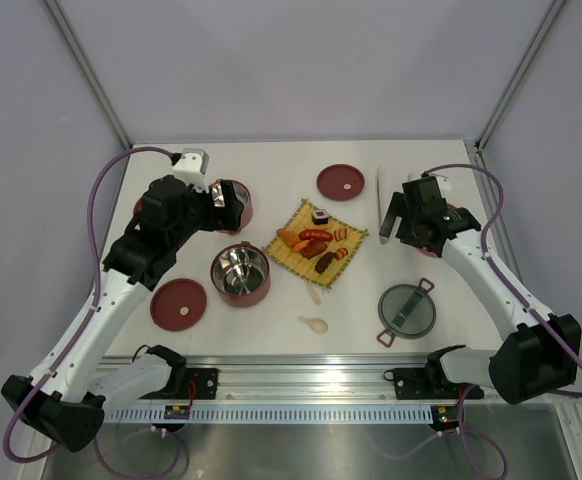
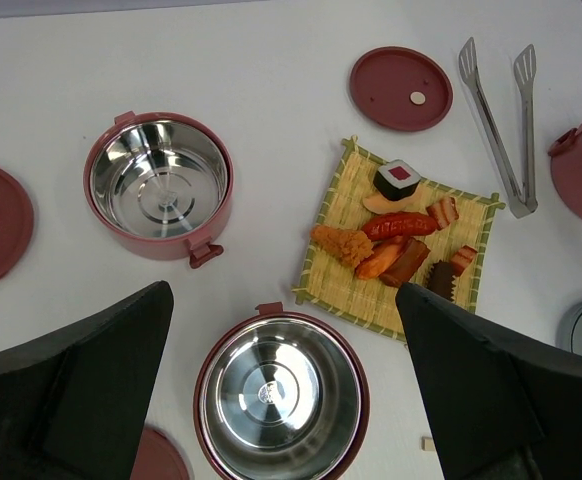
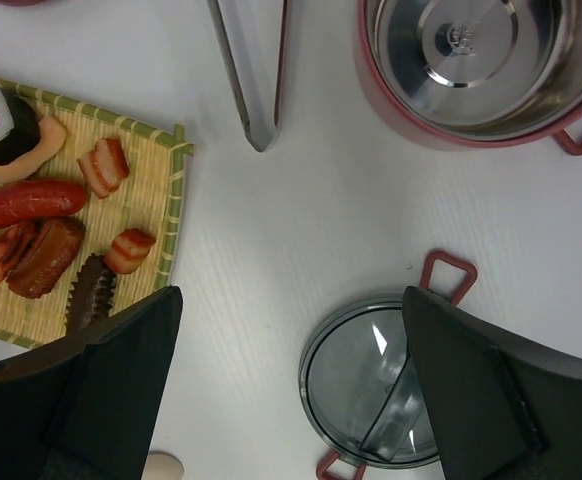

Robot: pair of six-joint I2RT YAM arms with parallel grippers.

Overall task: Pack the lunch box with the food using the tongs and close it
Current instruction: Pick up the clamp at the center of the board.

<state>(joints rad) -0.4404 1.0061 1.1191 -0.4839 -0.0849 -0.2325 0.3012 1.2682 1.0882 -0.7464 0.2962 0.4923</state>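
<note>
The food (image 2: 396,235) lies in small pieces on a yellow woven mat (image 1: 316,243): a red sausage (image 3: 29,202), a sushi roll (image 2: 399,178) and brown and orange bits. The silver tongs (image 1: 380,195) lie flat on the table to the right of the mat, near my right gripper (image 1: 392,222). The lunch box stands apart as three open red tiers: one (image 1: 239,272) to the left of the mat, one (image 1: 235,205) under my left gripper (image 1: 227,205), and one (image 3: 476,60) under the right arm. Both the left gripper (image 2: 283,292) and the right gripper (image 3: 291,295) hang open and empty above the table.
Flat red disc lids lie at the back (image 1: 340,181) and front left (image 1: 178,303). The grey see-through lid (image 1: 407,310) with red clips sits front right. A small cream spoon (image 1: 313,323) lies in front of the mat. The table's near rail runs along the front.
</note>
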